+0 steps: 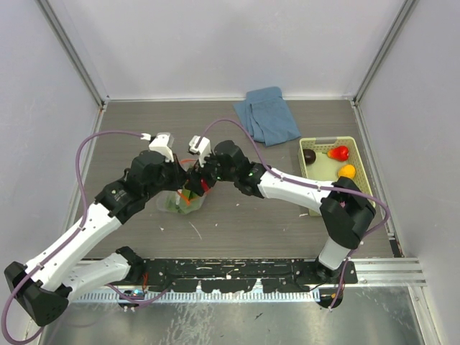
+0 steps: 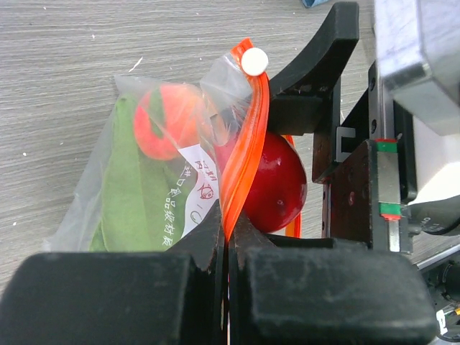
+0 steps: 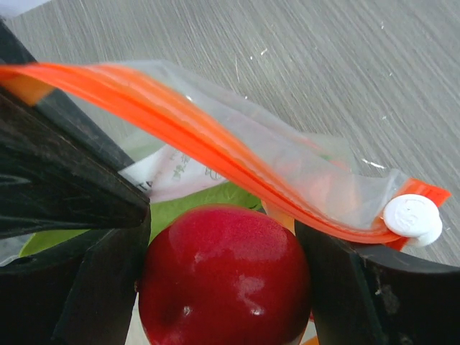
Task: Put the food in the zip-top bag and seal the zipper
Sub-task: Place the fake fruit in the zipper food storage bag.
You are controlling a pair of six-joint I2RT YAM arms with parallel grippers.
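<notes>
The zip-top bag [image 1: 176, 203] lies mid-table, and a green leafy vegetable [image 2: 129, 194] and an orange fruit [image 2: 169, 118] show through it. My left gripper [image 2: 228, 223] is shut on the orange-red zipper [image 2: 244, 144] and holds the mouth up; the white slider tab [image 2: 254, 61] sits at the strip's far end. My right gripper [image 3: 223, 244] is shut on a round red fruit [image 3: 223, 277] right at the bag's mouth, just under the zipper [image 3: 180, 122]. The same red fruit [image 2: 277, 180] presses against the strip beside my left fingers.
A pale slatted basket [image 1: 363, 169] at the right holds a dark eggplant [image 1: 309, 156], a red fruit [image 1: 338, 152] and an orange fruit [image 1: 347, 171]. A folded blue cloth [image 1: 267, 113] lies at the back. White walls close off the table on three sides.
</notes>
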